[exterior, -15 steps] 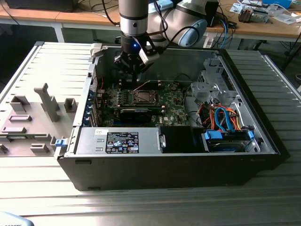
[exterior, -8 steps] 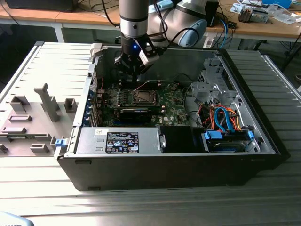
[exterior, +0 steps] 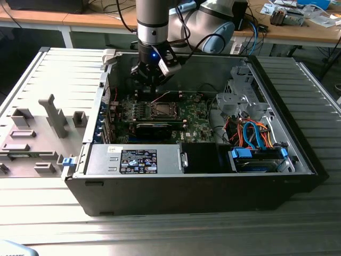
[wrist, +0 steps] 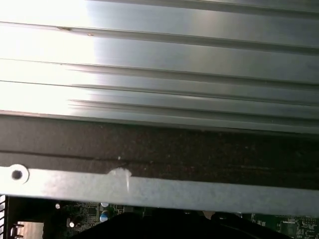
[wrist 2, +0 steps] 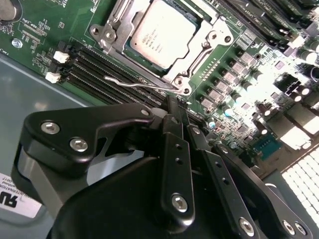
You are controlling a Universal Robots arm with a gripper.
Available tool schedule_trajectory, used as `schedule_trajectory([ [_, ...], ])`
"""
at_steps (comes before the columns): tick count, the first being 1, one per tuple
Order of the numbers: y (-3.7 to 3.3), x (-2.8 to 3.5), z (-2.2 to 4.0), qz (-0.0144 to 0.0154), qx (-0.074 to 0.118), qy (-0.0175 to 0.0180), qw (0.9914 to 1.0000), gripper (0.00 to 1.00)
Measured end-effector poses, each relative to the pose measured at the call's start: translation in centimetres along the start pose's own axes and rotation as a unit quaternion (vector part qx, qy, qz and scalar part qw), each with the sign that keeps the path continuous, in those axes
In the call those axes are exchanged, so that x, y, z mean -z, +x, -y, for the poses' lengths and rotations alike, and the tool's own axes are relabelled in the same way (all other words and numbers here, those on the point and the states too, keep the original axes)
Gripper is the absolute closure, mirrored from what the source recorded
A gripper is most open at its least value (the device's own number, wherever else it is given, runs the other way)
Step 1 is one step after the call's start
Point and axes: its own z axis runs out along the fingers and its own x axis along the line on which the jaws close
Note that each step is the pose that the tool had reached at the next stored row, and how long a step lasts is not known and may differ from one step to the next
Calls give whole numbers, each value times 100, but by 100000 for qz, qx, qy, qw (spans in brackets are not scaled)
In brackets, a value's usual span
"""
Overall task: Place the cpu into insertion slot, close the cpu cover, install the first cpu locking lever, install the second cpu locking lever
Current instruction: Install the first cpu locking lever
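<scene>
Sitting in the insertion slot [wrist 2: 167,37], the cpu [wrist 2: 162,32]; claw [wrist 2: 172,107] pinched narrow

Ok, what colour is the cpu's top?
Dull silver-grey, seen best in the second wrist view: the cpu sits in the slot.

The cpu [wrist 2: 164,31] has a dull, smooth metal top; around it the cpu cover [wrist 2: 115,31] is shiny bare metal; the gripper [wrist 2: 175,115] is matt black.
</scene>
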Motion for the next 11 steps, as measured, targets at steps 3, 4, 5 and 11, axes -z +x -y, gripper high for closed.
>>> schedule_trajectory([
  [3, -14, -20, -4, 10, 3, -6, 100000, 89],
  [4, -18, -28, -5, 3, -1, 0, 100000, 89],
  [5, -22, -34, -5, 4, 2, -1, 100000, 89],
  [11, -62, -85, -3, -1, -1, -3, 100000, 89],
])
